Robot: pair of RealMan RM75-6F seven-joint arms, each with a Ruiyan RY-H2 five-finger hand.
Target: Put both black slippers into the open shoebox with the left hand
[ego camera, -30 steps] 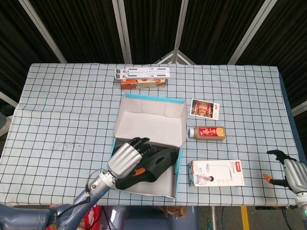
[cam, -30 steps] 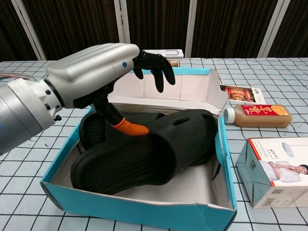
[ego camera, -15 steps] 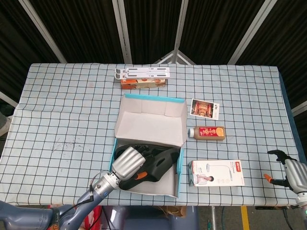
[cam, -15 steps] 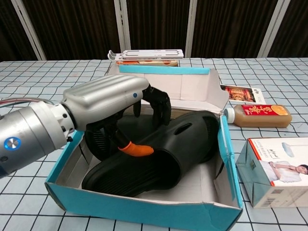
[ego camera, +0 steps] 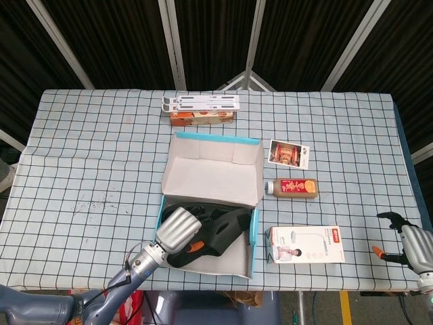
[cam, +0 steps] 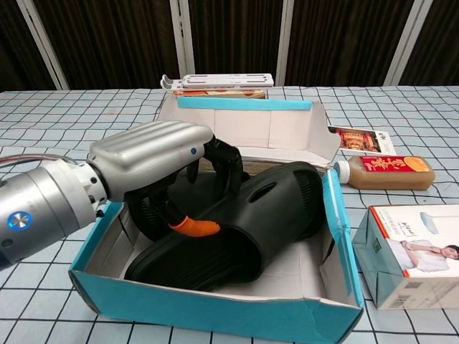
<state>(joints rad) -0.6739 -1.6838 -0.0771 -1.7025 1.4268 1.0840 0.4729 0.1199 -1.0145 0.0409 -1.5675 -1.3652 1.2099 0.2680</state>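
Observation:
The open shoebox [ego camera: 252, 237] [cam: 215, 315], teal-edged, lies near the table's front edge with its lid folded back. Both black slippers are inside it. The upper slipper [ego camera: 229, 229] [cam: 276, 204] lies tilted across the lower slipper [ego camera: 181, 206] [cam: 147, 211], which is mostly hidden. My left hand [ego camera: 177, 229] [cam: 143, 161] is down in the box. Its fingers [cam: 224, 161] curl over the upper slipper's far edge, and the orange-tipped thumb presses on its footbed. My right hand [ego camera: 408, 245] hovers at the front right table edge, fingers apart and holding nothing.
To the right of the shoebox are a juice bottle [ego camera: 291, 187] [cam: 380, 172], a white product box [ego camera: 304, 244] [cam: 409, 254] and a picture card [ego camera: 289, 154]. A white stand on an orange box [ego camera: 201, 108] sits behind the raised lid [ego camera: 213, 176].
My left hand dropped lower into the box and its fingers, spread above the slipper a second ago, curled onto it. The upper slipper sank deeper and flatter. The right hand stayed put.

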